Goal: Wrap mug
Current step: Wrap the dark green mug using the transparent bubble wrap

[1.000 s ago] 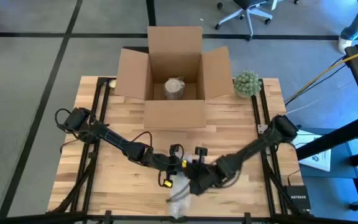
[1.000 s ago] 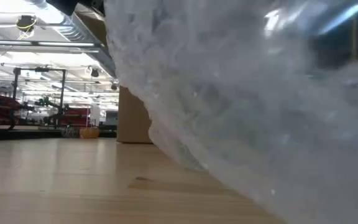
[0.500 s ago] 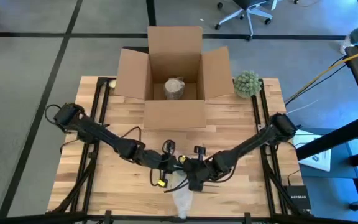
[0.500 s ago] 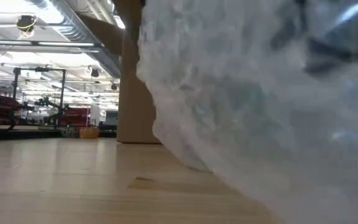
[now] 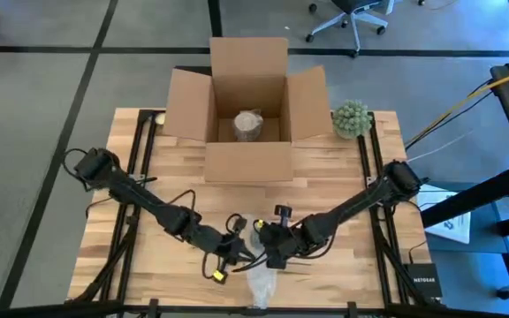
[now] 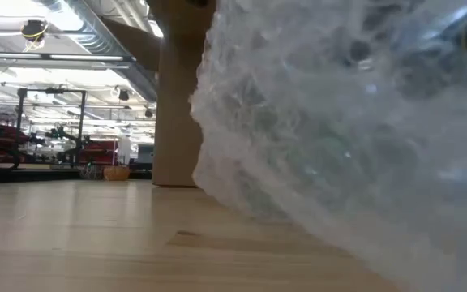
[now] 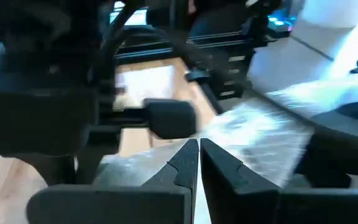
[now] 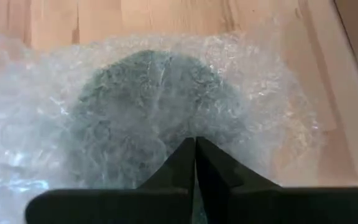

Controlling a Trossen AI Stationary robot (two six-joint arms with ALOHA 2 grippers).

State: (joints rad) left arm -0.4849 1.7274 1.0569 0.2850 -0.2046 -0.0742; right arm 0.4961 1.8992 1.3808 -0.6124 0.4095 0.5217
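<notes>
A crumpled sheet of clear bubble wrap [image 5: 259, 276] lies near the table's front edge and fills the right half of the low view [image 6: 339, 146]. The mug [image 8: 160, 118] shows only as a dark round shape under the wrap. My right gripper [image 5: 265, 249] is shut, its tips [image 8: 196, 142] over the wrapped mug. My left gripper [image 5: 237, 256] is also shut, at the wrap's left side, with the wrap [image 7: 260, 124] just beyond its tips [image 7: 198, 144]. My right gripper has its shut fingertips [image 8: 191, 152] against the bubble wrap over the mug [image 8: 185, 124], coming from the table's right and slanting down. Whether a layer is pinched between them, I cannot tell. The bundle rests on the table. My left gripper reaches the wrap's left edge [image 7: 229, 134], coming low from the table's left. Whether it touches the wrap, I cannot tell.
An open cardboard box [image 5: 247, 97] stands at the table's far middle with a wrapped bundle [image 5: 248, 124] inside. A green ball-shaped plant [image 5: 352, 118] sits to the box's right. Bare wood lies left and right of the arms.
My left gripper has drawn back toward the table's near left. My right gripper has moved left and slightly toward the far edge over the bundle. In the low view the wrap's left edge has pulled back toward the right.
</notes>
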